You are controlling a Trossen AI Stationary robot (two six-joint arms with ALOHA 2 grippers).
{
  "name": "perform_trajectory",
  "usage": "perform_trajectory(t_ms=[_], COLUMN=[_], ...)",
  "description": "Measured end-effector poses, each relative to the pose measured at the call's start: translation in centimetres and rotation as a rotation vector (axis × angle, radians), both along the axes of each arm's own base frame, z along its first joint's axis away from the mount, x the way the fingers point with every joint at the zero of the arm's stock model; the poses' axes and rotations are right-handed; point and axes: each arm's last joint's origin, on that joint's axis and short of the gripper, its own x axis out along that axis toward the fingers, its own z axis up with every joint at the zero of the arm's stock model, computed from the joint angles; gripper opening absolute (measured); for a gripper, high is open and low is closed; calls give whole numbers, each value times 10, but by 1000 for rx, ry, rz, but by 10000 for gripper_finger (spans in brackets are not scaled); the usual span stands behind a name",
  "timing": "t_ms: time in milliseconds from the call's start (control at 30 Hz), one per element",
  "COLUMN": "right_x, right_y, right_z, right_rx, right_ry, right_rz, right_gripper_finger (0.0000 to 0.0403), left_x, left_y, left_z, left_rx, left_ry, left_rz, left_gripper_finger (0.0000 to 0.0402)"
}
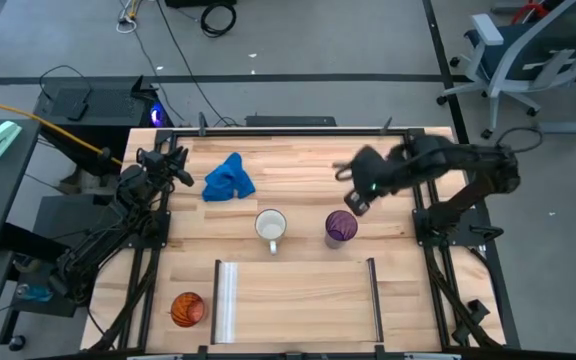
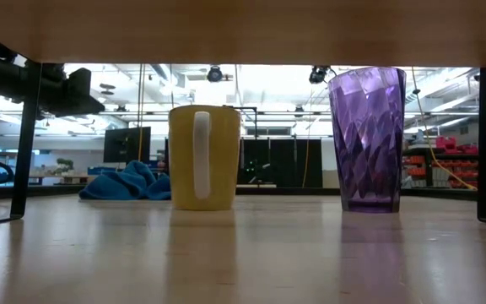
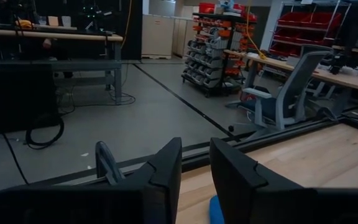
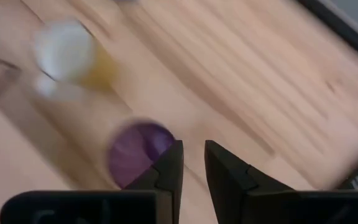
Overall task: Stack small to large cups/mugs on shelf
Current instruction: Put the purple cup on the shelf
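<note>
The flat light-wood shelf (image 1: pixel 298 300) with a silver rail at one end and a thin dark rail at the other lies at the near edge of the wooden table (image 1: pixel 408 300). The small see-through orange cup (image 1: pixel 188 308) stands just beside the silver rail, off the shelf. Past the shelf stand the mug (image 1: pixel 271 228), white inside and yellow outside, with a white handle, and the taller see-through purple tumbler (image 1: pixel 340 227), side by side but apart. The right gripper (image 1: pixel 357 203) hangs just beyond the tumbler, its jaws a narrow gap apart and holding nothing. Farther back lies a crumpled blue cloth (image 1: pixel 229 180). The left gripper (image 1: pixel 181 172) waits at the table's far left edge near the cloth, jaws a narrow gap apart, empty. Beyond the table a grey office chair (image 3: pixel 284 99) stands on the floor.
</note>
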Motion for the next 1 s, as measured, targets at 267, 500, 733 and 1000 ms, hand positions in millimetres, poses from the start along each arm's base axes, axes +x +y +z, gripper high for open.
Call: perform_trajectory(t_ms=[267,500,733,1000], right_x=[-13,6,18,28], right_y=[7,13,14,1], right_z=[-68,-100,-107,-115], right_rx=[80,172,180,174], right_ry=[216,210,182,205], right_rz=[-81,-7,3,-7], right_gripper_finger=[72,72,72,72], left_x=[0,0,1,1], left_y=[0,0,1,2], left_z=[0,0,-2,-2], left_rx=[0,-3,-20,-23], left_ry=[0,2,17,19], left_rz=[0,0,0,-3], left_gripper_finger=[90,96,96,97])
